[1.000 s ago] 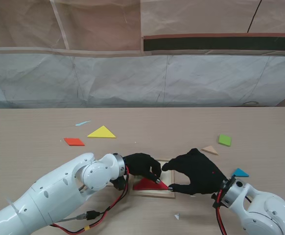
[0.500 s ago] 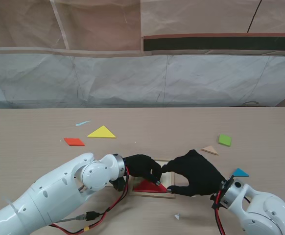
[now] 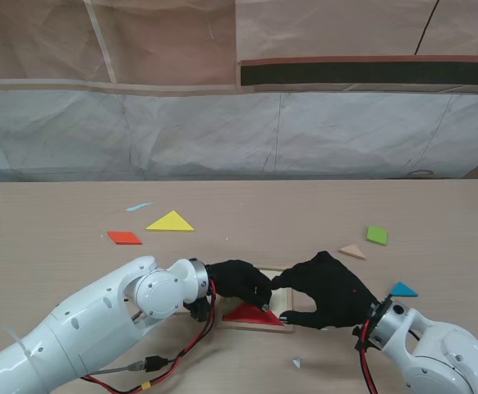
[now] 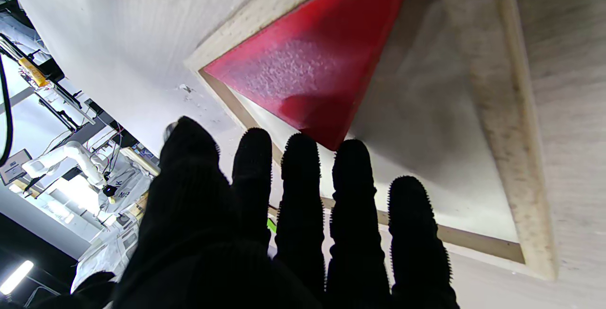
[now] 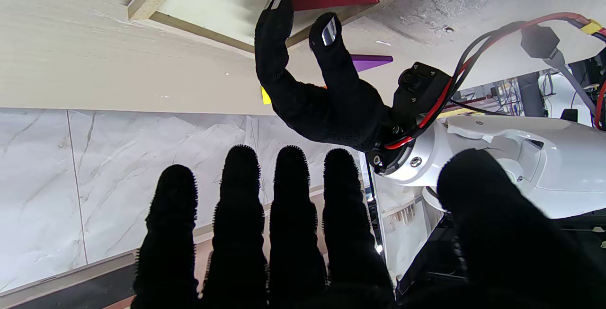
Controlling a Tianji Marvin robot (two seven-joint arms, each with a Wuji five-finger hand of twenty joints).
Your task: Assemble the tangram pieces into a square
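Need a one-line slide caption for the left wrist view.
Left hand fingers reach the tip of the red triangle seated in a corner of the wooden frame.

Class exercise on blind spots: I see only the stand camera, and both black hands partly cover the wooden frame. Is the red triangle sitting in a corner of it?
Observer: Yes. The left wrist view shows the red triangle tucked into a corner of the frame, with one edge along the rim.
Operator: Is anything else inside the frame?
Observer: No. The part of its floor that shows is bare.
Operator: Is any piece hidden behind the left arm?
Observer: Yes. The right wrist view shows a purple piece on the table beyond the left hand.
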